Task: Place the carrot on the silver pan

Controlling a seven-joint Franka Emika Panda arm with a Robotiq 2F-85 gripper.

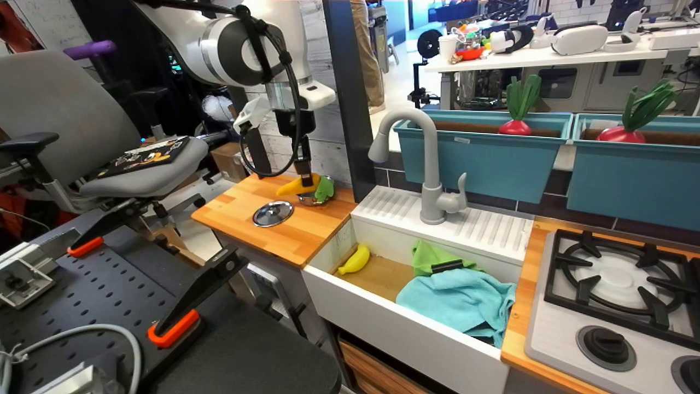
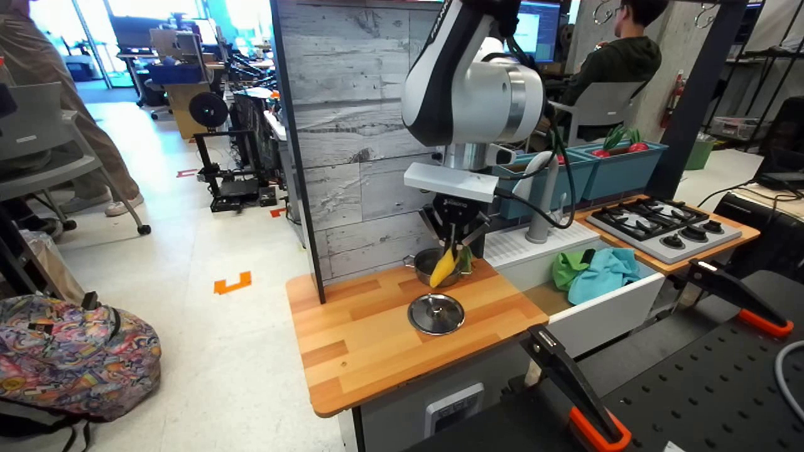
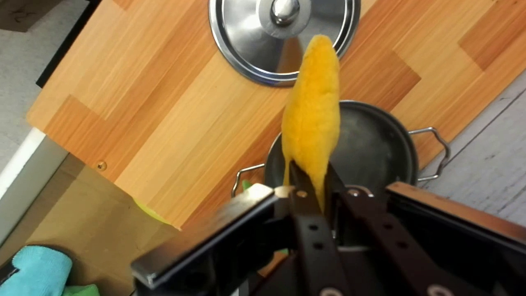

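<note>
Clamping a plush, tapering, orange-yellow carrot (image 3: 312, 111), the end effector (image 3: 312, 166) is pinching it near an apparent green leafy top (image 1: 324, 189) and holding it over a round, two-handled silver metal pan (image 3: 374, 144), the tip pointing toward a shiny round metal lid (image 3: 254, 37). Being fuzzy, the carrot is probably going to handle as light, squashy and hardly slippery, its thicker half likely offering the surest hold. In the wrist view the end effector is hiding most of the green, and any rim contact is escaping sight.
</note>
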